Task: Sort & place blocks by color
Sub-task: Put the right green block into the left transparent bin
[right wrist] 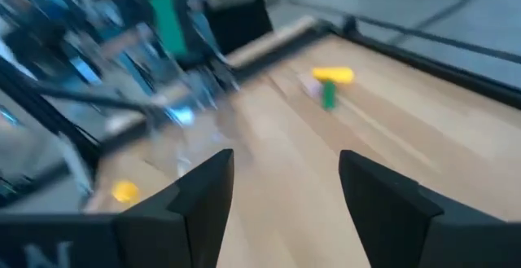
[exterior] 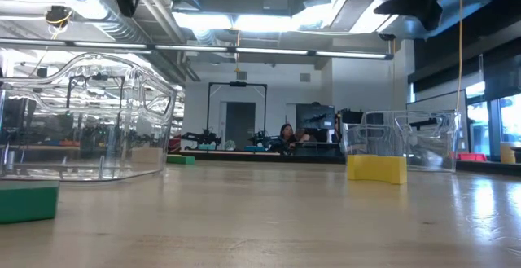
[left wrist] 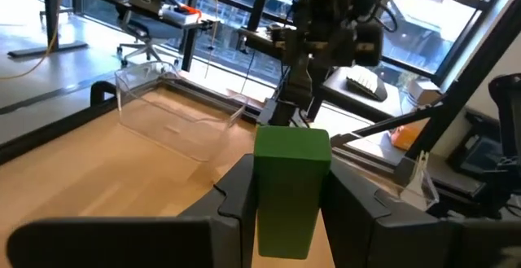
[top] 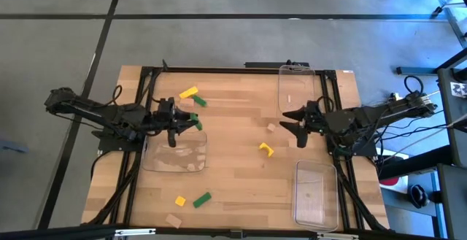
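Left wrist view: left gripper (left wrist: pixel 291 211) is clamped on green block (left wrist: pixel 290 188), upright btw. its fingers, above tray (top: pixel 176 155) at table's 9 o'clock. Right gripper (top: pixel 287 119) at 3 o'clock, jaws wide apart, holds nothing; yellow block (top: pixel 266 149) lies near it.
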